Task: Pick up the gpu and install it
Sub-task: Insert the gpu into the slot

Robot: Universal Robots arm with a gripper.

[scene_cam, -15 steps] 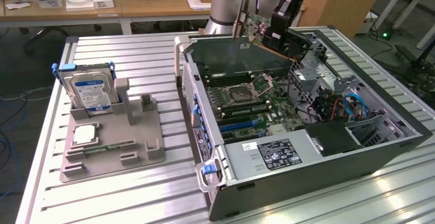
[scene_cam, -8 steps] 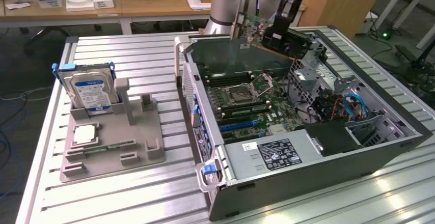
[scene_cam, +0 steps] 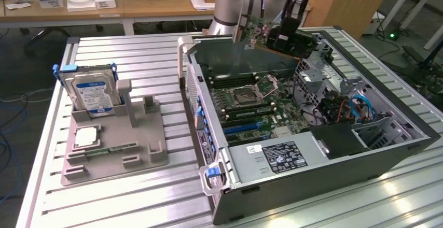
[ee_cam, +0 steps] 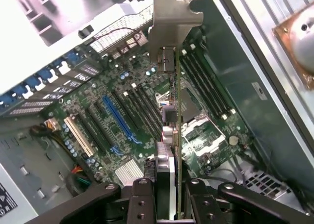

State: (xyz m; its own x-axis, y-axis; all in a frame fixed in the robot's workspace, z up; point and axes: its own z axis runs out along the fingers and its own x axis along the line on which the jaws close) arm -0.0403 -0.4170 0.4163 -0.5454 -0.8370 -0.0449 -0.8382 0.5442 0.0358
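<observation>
My gripper [scene_cam: 282, 35] hangs over the far end of the open computer case [scene_cam: 387, 158], shut on the gpu [scene_cam: 254, 31]. The gpu is a thin green card with a long silver end bracket, held above the motherboard [scene_cam: 260, 106] and apart from it. In the wrist view the gpu [ee_cam: 177, 111] is edge-on between my black fingers [ee_cam: 142, 199], with its silver bracket [ee_cam: 169, 18] at the far end. The gripper [ee_cam: 169, 187] clamps the card's near end. Below it lie the motherboard's slots, among them a long blue slot [ee_cam: 119, 121].
On the exterior view's left, a grey fixture [scene_cam: 138, 134] holds an upright hard drive with a blue label [scene_cam: 93, 90], a small green memory stick [scene_cam: 111, 149] and a square chip [scene_cam: 86, 136]. The case holds a power supply [scene_cam: 277, 158], a drive cage and cables [scene_cam: 356, 109].
</observation>
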